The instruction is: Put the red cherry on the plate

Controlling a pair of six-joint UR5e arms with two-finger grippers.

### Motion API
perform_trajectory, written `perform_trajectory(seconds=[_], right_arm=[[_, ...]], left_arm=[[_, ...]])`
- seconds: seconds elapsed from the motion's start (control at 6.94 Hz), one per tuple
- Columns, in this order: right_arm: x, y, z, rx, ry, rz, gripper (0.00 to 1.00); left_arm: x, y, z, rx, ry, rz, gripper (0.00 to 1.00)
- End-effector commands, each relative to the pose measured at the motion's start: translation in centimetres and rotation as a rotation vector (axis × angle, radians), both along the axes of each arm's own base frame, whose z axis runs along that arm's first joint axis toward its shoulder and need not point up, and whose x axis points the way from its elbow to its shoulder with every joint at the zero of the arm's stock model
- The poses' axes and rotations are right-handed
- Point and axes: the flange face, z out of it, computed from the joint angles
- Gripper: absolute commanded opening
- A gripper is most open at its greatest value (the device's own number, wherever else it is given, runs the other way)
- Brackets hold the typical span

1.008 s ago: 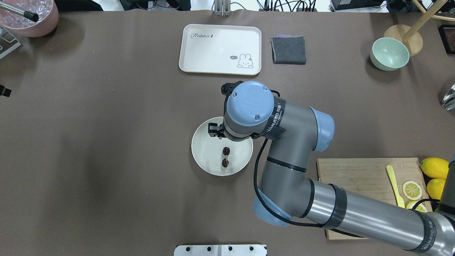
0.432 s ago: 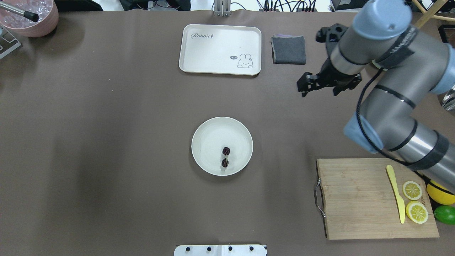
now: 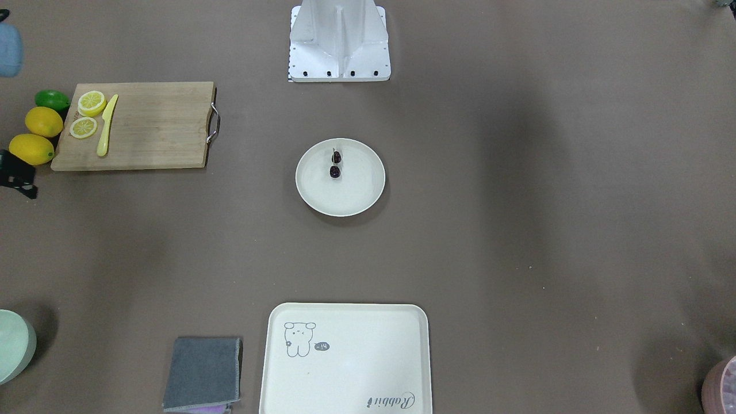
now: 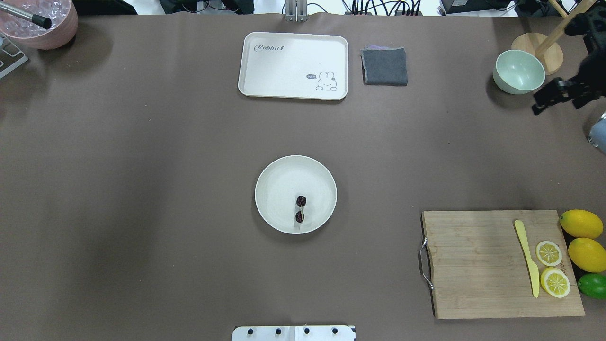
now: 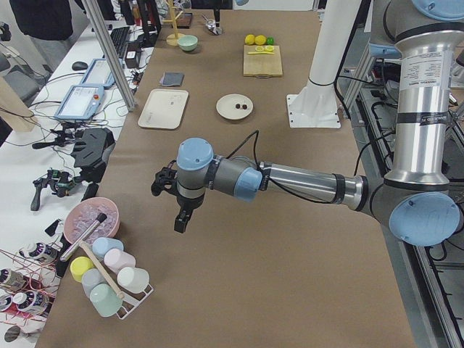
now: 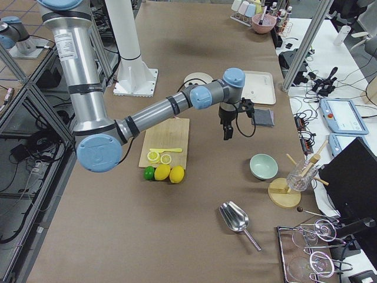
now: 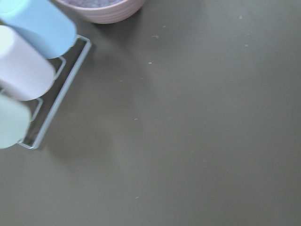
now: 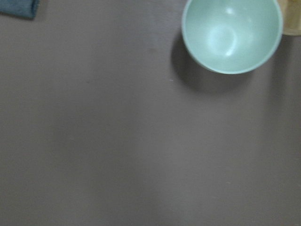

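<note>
The red cherry, a pair of tiny dark maroon fruits joined by thin stems, lies inside the round, shallow cream-white plate, on the half of the dish nearer the robot. The plate sits about mid-desk.

The right claw hangs well apart from it, toward the desk's far right corner, just beside the pale green bowl. Its fingers stand spread and carry nothing. The left claw shows only in the side view, over the desk's left end near a pink bowl. Whether it is spread or clenched I cannot tell.

By my reading the placing step is finished: the fruit rests on the dish, released. What is left seems only to park the right arm, which calls for keeping clear of the green bowl.

The cream rectangular tray by the desk's far edge bears "Rabbit" in script at one corner and a small "hi~" bubble beside a rabbit drawing.
</note>
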Motion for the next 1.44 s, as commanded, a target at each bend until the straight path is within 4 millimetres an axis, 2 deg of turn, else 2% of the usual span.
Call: perform_trajectory(seconds=[0.0, 0.14, 0.29, 0.58, 1.3], right_arm=[[11.9, 2.4, 10.1, -0.04, -0.008, 0.033, 1.0], [15.1, 2.2, 15.0, -0.029, 0.001, -0.017, 1.0], [16.7, 2.7, 18.0, -0.059, -0.002, -0.018, 1.0], [17.6, 3.8, 18.8, -0.084, -0.026, 0.012, 1.0], [18.2, 3.4, 17.9, -0.086, -0.026, 0.045, 1.0]], left_arm=[[-1.0, 0.7, 1.6, -0.037, -0.007, -0.001, 0.98], [-1.0, 0.7, 2.1, -0.046, -0.007, -0.001, 0.98], [-1.0, 0.7, 2.6, -0.052, -0.008, -0.001, 0.98], [-1.0, 0.7, 2.8, -0.058, -0.009, -0.001, 0.98], [-1.0, 0.6, 2.6, -0.065, -0.005, -0.01, 0.98]])
